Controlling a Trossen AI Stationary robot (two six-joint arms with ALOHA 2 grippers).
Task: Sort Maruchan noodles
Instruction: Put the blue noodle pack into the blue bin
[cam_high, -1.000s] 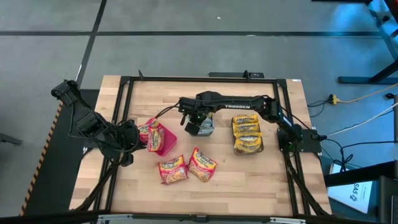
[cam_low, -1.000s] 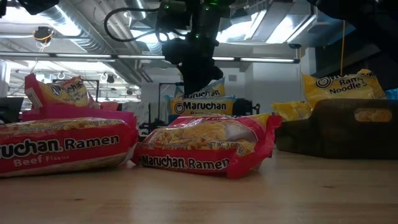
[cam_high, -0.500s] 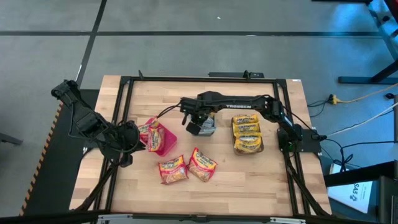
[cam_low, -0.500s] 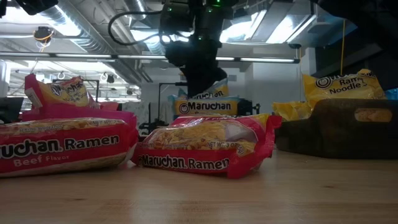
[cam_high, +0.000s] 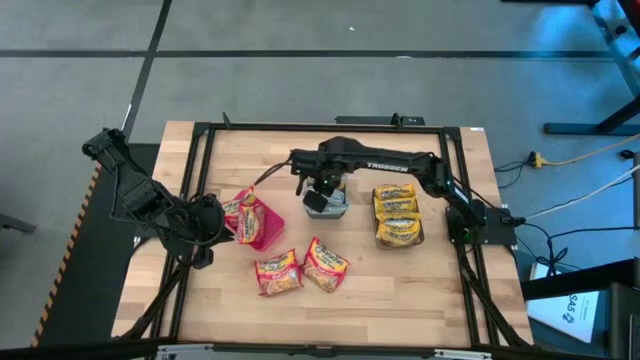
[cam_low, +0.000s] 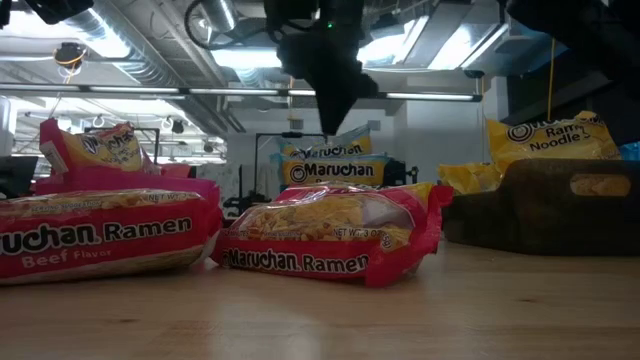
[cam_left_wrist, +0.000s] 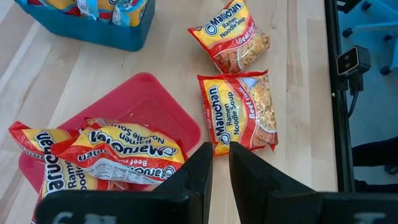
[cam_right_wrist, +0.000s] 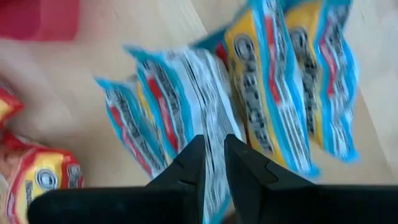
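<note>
My right gripper hangs shut just above the light-blue Maruchan packets, which stand on edge in the teal bin. My left gripper waits shut over the pink bin, where several red packets lie. Two red packets lie flat on the table toward its near edge, also visible in the left wrist view. Yellow packets fill the grey bin.
The three bins sit in a row across the table's middle: pink on the left, teal in the centre, grey on the right. A black frame borders the wooden top. Bare wood shows along the near edge and the far edge.
My right gripper has risen from the light-blue packets in the teal bin and shifted slightly toward the far edge; the packets stay in the bin.
</note>
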